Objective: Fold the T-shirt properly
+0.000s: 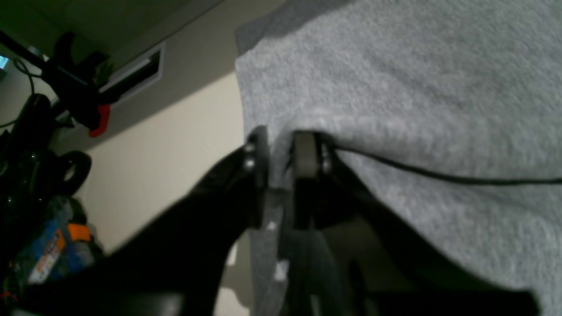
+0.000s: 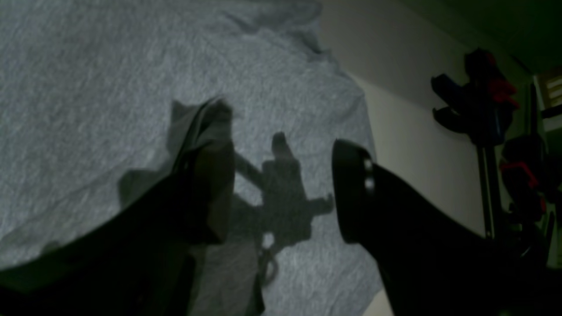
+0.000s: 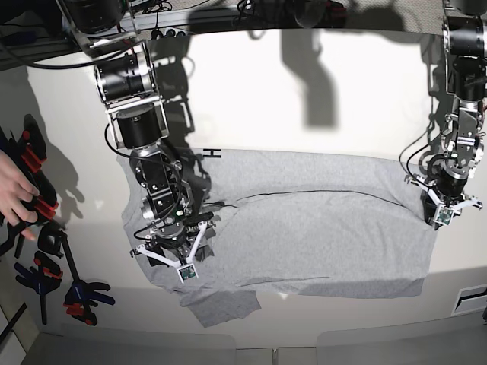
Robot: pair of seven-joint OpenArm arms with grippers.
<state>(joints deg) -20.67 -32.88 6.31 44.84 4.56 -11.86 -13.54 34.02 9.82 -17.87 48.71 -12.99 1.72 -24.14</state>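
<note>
at the far left of the base view we see a person's hand (image 3: 17, 188) resting on the black and red clamps (image 3: 46, 251) that lie along the table's (image 3: 304, 99) edge. next comes our right gripper (image 3: 179, 255), poised over the left part of the t-shirt (image 3: 304, 228); in the right wrist view its fingers (image 2: 351, 188) stand spread well apart above the grey cloth (image 2: 88, 87), and its shadow falls on the fabric between them, with nothing pinched. the t-shirt lies across the middle of the pale table, folded lengthwise, a dark fold line running along it and a sleeve poking out at the lower left. a bit of black lettering (image 3: 212, 153) peeks out at its upper edge. at the far right, our left gripper (image 3: 445, 207) sits at the shirt's right edge; the left wrist view shows its fingers (image 1: 305, 158) pressed close together, pinching a ridge of the grey fabric (image 1: 417, 87) between them.
</note>
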